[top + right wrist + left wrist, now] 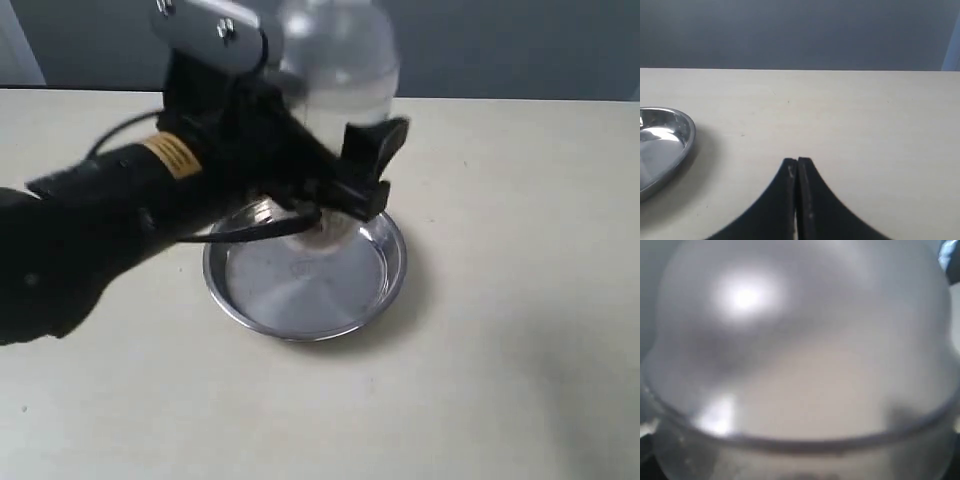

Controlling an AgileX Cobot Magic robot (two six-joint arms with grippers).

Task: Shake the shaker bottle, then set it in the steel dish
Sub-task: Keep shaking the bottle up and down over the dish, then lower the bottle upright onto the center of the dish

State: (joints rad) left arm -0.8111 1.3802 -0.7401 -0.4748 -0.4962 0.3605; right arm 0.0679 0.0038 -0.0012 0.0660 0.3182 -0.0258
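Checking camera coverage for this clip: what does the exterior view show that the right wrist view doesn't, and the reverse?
Only the exterior view: the left tool gripping the blurred shaker bottle above the steel dish. Only the right wrist view: the right tool, fingertips shut together, empty, over the table. Both: the steel dish, whole in the exterior view, cut off in the wrist view, and the table.

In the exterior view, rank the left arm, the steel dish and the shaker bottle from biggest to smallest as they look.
Largest: left arm.
Next: steel dish.
Smallest: shaker bottle, though it is blurred, cropped by the top edge and partly hidden, so this is uncertain.
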